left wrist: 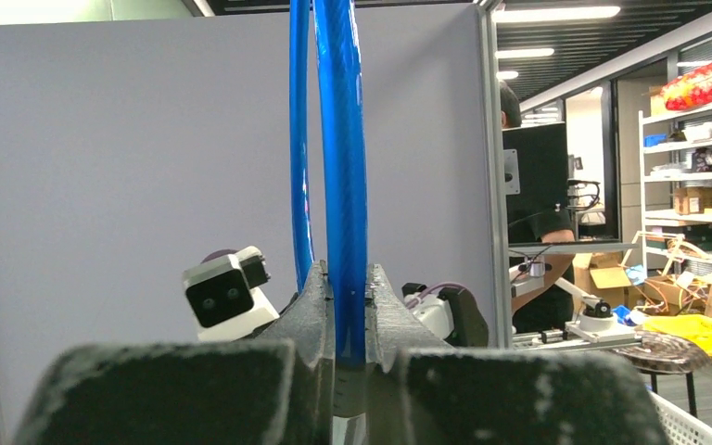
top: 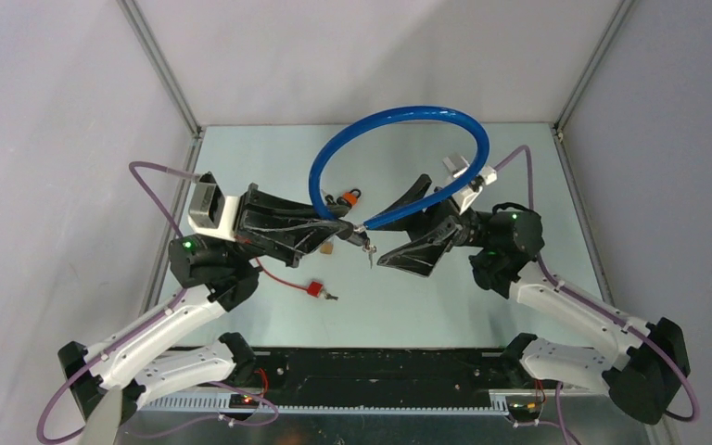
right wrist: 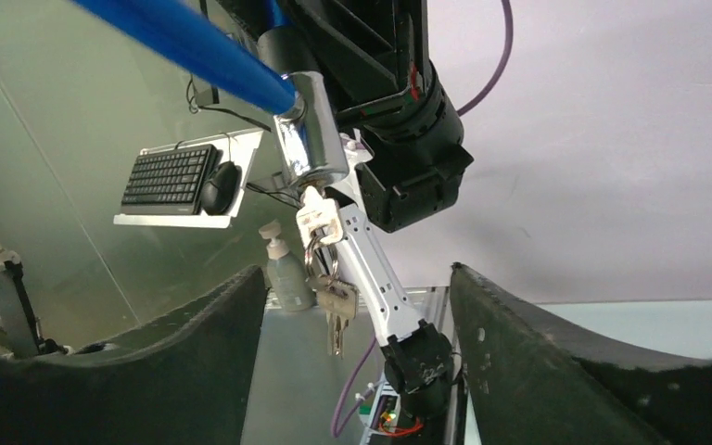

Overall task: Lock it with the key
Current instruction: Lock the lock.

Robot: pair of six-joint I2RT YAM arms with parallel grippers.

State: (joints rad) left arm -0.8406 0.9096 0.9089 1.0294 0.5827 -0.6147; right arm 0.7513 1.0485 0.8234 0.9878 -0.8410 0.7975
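**Firmly gripped lock, keys dangling**

Left jaws pinch the blue cable lock [left wrist: 343, 185] beside its metal end [right wrist: 313, 139]. Right jaws gape wide, holding nothing; the keys [right wrist: 336, 311] hang from that end, just off their tips.

Bright, even light from ceiling lamps [left wrist: 536, 14] leaves faint shadows on the table [top: 269, 167], while the close fingers [left wrist: 148, 389] look blurred.
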